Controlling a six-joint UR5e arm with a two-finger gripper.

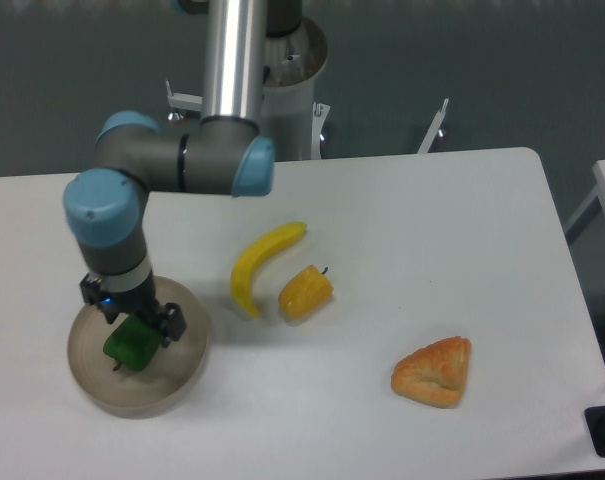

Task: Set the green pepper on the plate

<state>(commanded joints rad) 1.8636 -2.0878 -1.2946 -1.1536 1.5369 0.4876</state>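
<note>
The green pepper (129,343) lies on the beige plate (172,385) at the front left of the table. My gripper (133,320) points straight down just above the pepper, with its jaws spread and no hold on it. Most of the pepper shows below the fingers. The arm's wrist stands over the back of the plate and hides part of the rim.
A yellow banana (259,264) and a yellow-orange pepper (305,291) lie near the table's middle, right of the plate. A croissant-like pastry (435,371) lies at the front right. The robot's base column (282,80) stands at the back edge.
</note>
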